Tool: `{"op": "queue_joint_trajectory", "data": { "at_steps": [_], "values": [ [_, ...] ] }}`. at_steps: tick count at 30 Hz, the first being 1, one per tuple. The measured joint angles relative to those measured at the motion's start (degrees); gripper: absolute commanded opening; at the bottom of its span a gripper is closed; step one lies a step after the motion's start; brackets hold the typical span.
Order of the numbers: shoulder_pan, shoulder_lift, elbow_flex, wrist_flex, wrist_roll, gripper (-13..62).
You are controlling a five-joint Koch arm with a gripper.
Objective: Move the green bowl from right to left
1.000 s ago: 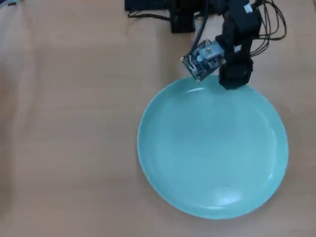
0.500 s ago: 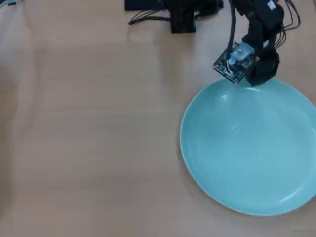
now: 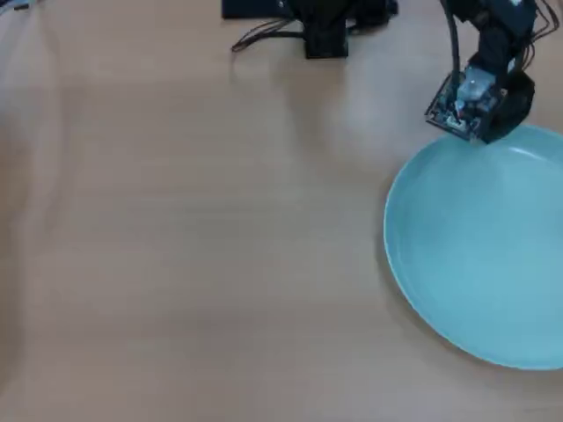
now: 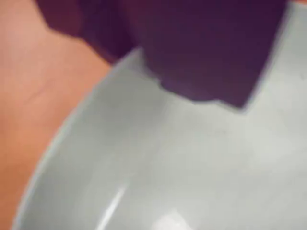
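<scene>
Gripper close-up: dark, blurred bulk of the gripper fills the top of the wrist view, its lower edge hanging over the pale inner surface of the green bowl.
Bowl position: in the overhead view the green bowl lies at the right side of the wooden table, its right part cut off by the picture's edge.
Bowl relative to gripper: the gripper sits at the bowl's upper rim in the overhead view, over the rim's far edge; the rest of the bowl spreads below it in the picture.
Gripper opening: shut; the wrist view shows only one blurred dark mass with no clear gap, and the overhead view hides the fingertips under the wrist's circuit board and motor.
Contact: the gripper looks very near or against the rim, but whether it touches or clasps it is unclear.
Bowl contents: bare, glossy, with light streaks on its floor.
Arm base: a black mount with trailing wires stands at the top centre of the overhead view.
Open room: bare wood to the left of the bowl, reaching the picture's left edge, and along the bottom.
</scene>
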Motion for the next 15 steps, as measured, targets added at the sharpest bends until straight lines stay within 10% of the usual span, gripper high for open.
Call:
{"op": "queue_joint_trajectory", "data": {
  "at_steps": [15],
  "values": [
    [-8.0,-1.8,-1.0,-0.6,0.0,-7.6]
  ]
}}
